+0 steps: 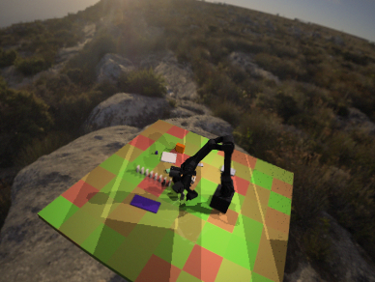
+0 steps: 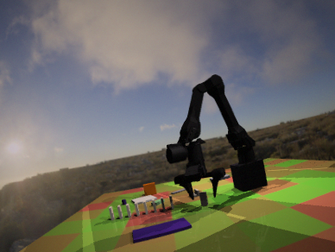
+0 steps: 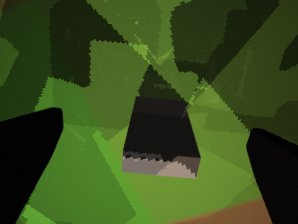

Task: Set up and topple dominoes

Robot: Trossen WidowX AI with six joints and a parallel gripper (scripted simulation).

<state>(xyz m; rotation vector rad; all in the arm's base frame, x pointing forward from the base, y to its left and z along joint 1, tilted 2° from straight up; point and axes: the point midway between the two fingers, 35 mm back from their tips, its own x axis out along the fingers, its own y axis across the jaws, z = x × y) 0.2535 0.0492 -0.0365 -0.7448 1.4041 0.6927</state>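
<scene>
Domino (image 2: 204, 198) (image 3: 161, 131), dark, blocky, upright on the patchwork top, apart from the standing row (image 2: 137, 209) (image 1: 152, 174). Gripper (image 1: 185, 196) (image 2: 203, 198) (image 3: 157, 128) points down over it, tapered black fingers wide, one each side, touching neither face.

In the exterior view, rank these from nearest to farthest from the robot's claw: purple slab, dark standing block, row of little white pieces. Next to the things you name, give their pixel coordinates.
1. Dark standing block (image 2: 204, 198): between the spread fingertips.
2. Row of little white pieces (image 2: 137, 210): left in the picture.

Purple slab (image 2: 161, 229) (image 1: 145, 203): too close to call against the row.
</scene>
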